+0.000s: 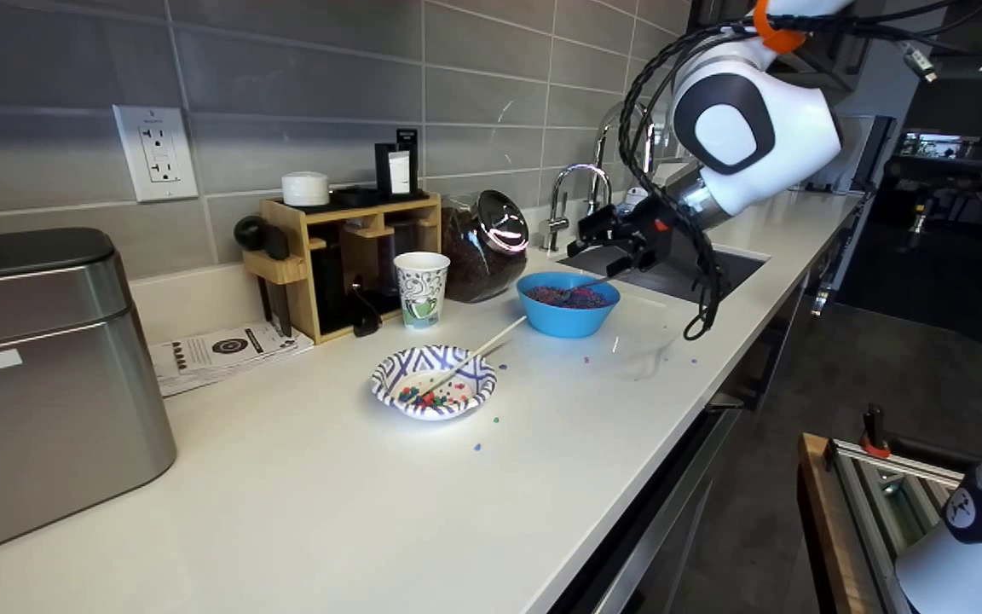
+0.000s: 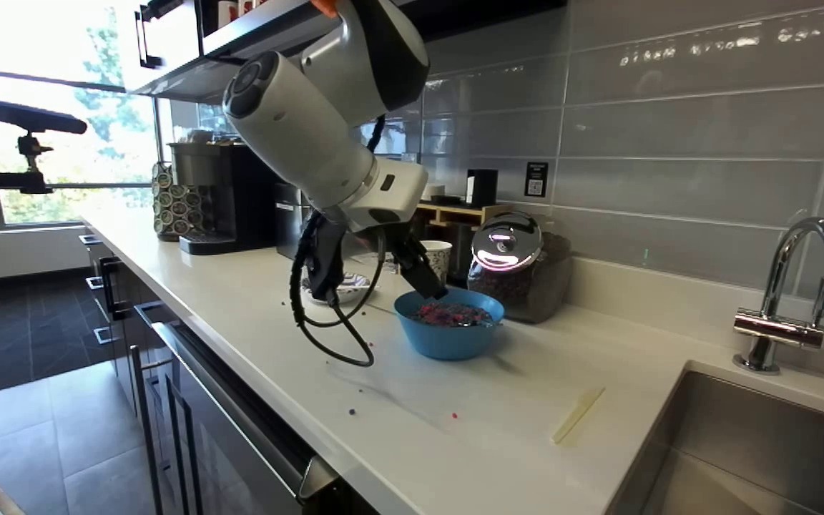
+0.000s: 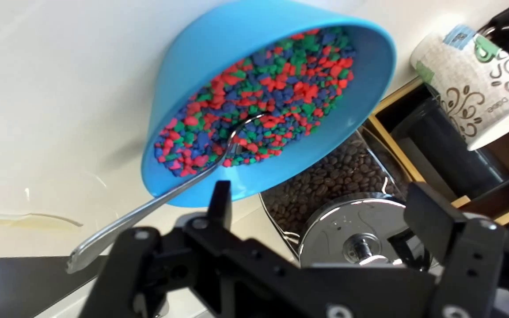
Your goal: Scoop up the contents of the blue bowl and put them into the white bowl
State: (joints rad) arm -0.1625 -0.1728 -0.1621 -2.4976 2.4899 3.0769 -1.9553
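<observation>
The blue bowl stands on the counter, also in an exterior view and the wrist view. It holds the contents, many small red, blue and green bits. A metal spoon rests with its head in the bits and its handle over the rim. The white bowl with blue patterning holds a few bits and a thin pale stick; it is partly hidden in an exterior view. My gripper is open and empty, above and beside the blue bowl, apart from the spoon.
A coffee bean jar with a metal lid stands behind the blue bowl. A paper cup, a wooden organizer and a steel bin line the wall. The sink and faucet are beyond the bowl. Stray bits lie about.
</observation>
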